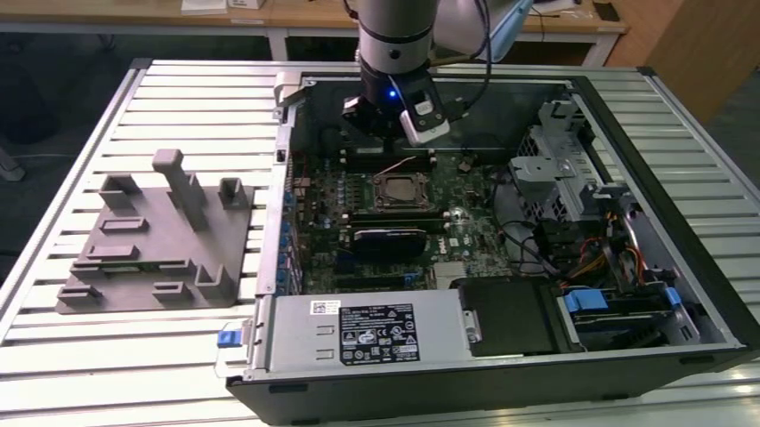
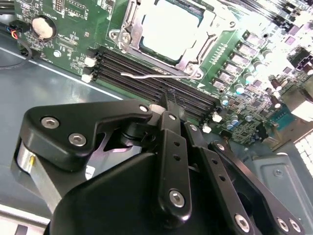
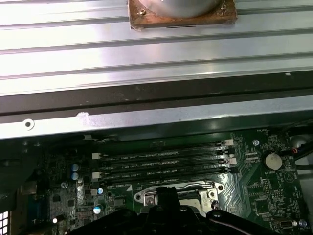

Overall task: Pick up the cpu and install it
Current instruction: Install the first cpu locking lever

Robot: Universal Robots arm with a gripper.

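The cpu [image 2: 168,27], a pale square chip, lies flat in the motherboard socket [image 1: 396,189] inside the open computer case. A metal frame surrounds it, and a thin wire lever [image 2: 146,76] runs along the socket's edge beside the memory slots. My gripper [image 2: 168,100] hangs above the memory slots, just beside the socket and apart from the chip. Its black fingers [image 2: 171,147] are shut together with nothing between them. In the exterior view the gripper [image 1: 377,135] is over the far part of the board. In the first wrist view the gripper [image 3: 166,195] points at the socket frame.
A grey plastic fixture [image 1: 155,236] sits on the slatted table at the exterior view's left. The case walls [image 1: 285,178] enclose the board. A black block [image 1: 386,240] lies near the socket, the power supply [image 1: 356,334] is in front, and drive cages with cables [image 1: 570,178] stand on the right.
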